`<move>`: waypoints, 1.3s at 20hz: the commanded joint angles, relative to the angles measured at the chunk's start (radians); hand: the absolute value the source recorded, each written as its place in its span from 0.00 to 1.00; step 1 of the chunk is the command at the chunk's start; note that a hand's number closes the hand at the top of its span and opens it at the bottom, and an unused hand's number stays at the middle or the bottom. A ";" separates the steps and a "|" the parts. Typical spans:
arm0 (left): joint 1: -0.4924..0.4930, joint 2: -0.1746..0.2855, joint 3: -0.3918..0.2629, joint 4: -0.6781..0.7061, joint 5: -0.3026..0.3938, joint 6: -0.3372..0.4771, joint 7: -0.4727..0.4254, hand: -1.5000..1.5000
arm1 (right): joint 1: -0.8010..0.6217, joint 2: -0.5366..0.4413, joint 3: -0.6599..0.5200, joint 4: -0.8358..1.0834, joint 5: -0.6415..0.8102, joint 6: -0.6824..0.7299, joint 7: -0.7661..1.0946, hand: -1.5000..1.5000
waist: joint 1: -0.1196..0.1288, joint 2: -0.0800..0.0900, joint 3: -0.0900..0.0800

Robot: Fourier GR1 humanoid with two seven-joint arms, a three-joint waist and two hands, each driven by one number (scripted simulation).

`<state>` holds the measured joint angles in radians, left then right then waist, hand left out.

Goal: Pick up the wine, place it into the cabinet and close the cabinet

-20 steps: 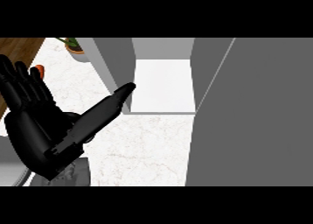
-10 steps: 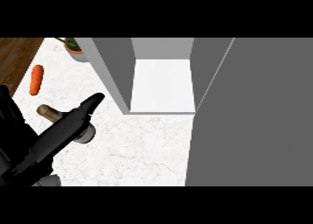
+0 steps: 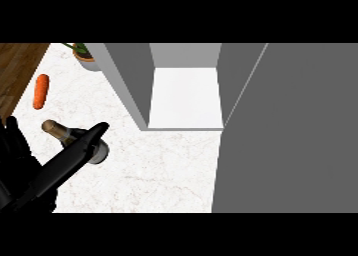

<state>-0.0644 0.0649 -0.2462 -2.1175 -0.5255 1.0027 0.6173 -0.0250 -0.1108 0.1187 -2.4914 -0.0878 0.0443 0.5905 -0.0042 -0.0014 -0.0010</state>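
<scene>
Wine (image 3: 59, 131) partly behind left hand (image 3: 11, 169)

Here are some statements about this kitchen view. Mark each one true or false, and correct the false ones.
1. The cabinet stands open and its white inside shows. True.
2. The wine bottle is already in the cabinet. False: it is on the counter, left of the cabinet, partly hidden behind the left hand.
3. A carrot lies on the counter, farther from the robot than the bottle. True.
4. Both hands show in the view. False: only the left hand shows, at the lower left, with straight fingers.
5. The potted plant stands right of the cabinet. False: it stands at its left, at the top of the view.
</scene>
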 commanded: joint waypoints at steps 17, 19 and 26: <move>0.147 -0.063 0.177 0.305 0.572 -0.094 -0.681 0.00 | -0.027 -0.011 -0.031 -0.181 -0.072 -0.020 0.147 0.00 | -0.004 0.000 0.000; 0.242 -0.064 0.224 0.261 0.677 -0.203 -0.752 0.00 | 0.006 0.015 0.018 -0.155 -0.030 -0.019 0.108 0.00 | 0.004 -0.002 0.000; 0.215 -0.065 0.290 0.420 0.779 -0.272 -0.896 0.00 | -0.084 0.019 0.033 -0.142 0.012 -0.057 0.170 0.00 | 0.004 -0.001 0.000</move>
<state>0.1163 0.0042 0.0061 -1.7300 0.2126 0.7923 -0.2123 -0.0983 -0.1030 0.1313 -2.5002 -0.0716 0.0161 0.6839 -0.0034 -0.0018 -0.0010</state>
